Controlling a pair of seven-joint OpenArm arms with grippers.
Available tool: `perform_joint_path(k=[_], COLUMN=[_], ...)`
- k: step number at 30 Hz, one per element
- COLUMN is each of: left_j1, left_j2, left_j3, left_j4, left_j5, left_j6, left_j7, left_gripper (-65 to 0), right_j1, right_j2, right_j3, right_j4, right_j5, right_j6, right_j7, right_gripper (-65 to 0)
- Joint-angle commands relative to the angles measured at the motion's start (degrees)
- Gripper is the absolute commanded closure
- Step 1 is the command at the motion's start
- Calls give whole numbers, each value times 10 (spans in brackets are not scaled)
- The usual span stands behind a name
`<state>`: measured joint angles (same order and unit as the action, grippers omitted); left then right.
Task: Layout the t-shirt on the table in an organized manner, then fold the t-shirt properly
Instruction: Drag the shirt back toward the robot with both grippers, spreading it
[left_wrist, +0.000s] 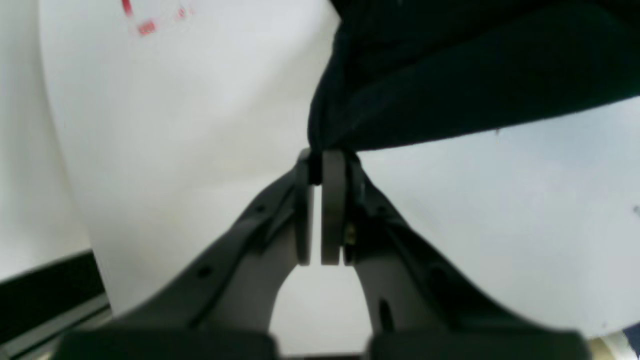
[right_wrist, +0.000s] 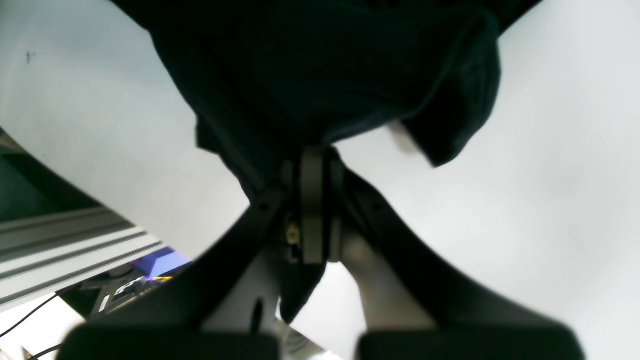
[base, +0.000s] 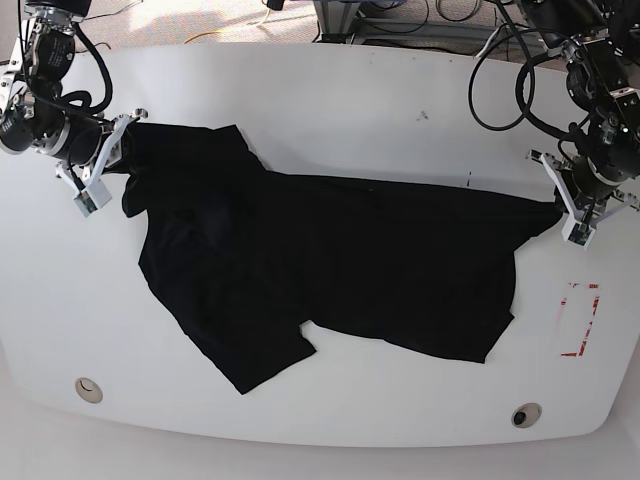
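I see the shirt (base: 330, 260) spread across mid-bench (base: 330, 100), stretched between both arms. Left end effector (left_wrist: 316, 167) is clamped on one shirt corner near the red tape (base: 580, 320); right end effector (right_wrist: 314, 160) grips the opposite end.

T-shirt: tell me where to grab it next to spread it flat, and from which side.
Probably the lower hem of the t-shirt, near its corner by the red tape rectangle: that edge lies flat and exposed on the table. Come in low from the near table edge. The left gripper and right gripper already pinch opposite ends.
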<state>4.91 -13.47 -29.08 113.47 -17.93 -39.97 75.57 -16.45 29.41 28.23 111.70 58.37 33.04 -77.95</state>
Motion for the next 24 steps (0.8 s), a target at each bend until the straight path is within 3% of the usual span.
perform_joint_path(k=[1, 15, 24], left_j1=[20, 160, 201], left_j2=[-7, -8, -10], left_j3=[-16, -46, -83], left_j4=[10, 9, 9], left_j5=[2, 3, 5], left_j6=[0, 0, 0], left_j7=[-4, -6, -7], left_gripper=[0, 0, 0], right_j1=[-19, -113, -173], right_j2=[-1, -15, -21], right_j3=[7, 8, 20], right_j4=[10, 10, 10], right_j5=[8, 8, 8], right_j6=[3, 3, 2], right_j7=[11, 11, 12], right_gripper=[0, 0, 0])
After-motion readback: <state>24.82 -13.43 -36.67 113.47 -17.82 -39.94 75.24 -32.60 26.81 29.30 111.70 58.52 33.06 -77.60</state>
